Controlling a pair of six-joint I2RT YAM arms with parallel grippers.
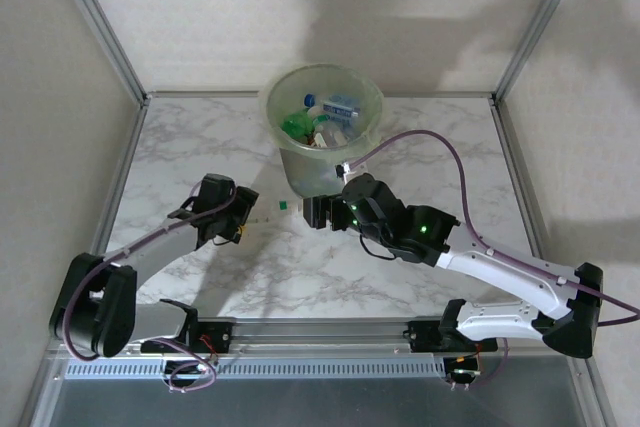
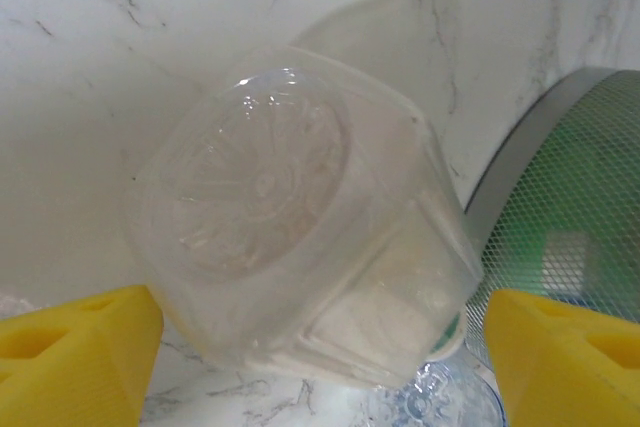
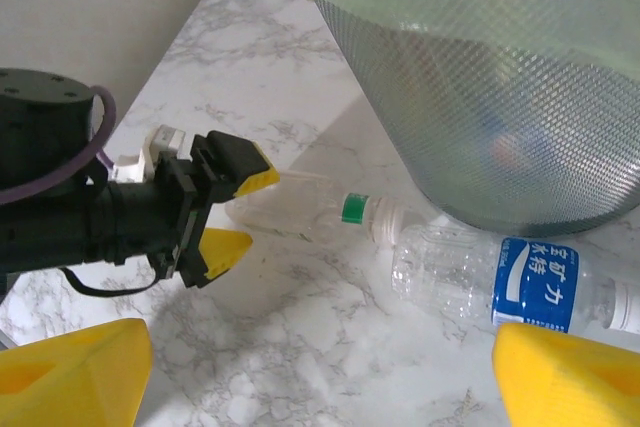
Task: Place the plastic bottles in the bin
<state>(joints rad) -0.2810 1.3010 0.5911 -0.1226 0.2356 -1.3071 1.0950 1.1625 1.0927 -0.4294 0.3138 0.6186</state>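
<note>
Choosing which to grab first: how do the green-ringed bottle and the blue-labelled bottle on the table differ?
The green-ringed bottle is bare but for its neck band; the blue-labelled bottle wears a blue label. The green-ringed bottle's base sits inside the open left tool; the blue-labelled one lies free by the bin. Both are clear and lie on their sides, nearly end to end.

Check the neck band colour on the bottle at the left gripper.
The bottle has a green neck band; right wrist view shows it best.
</note>
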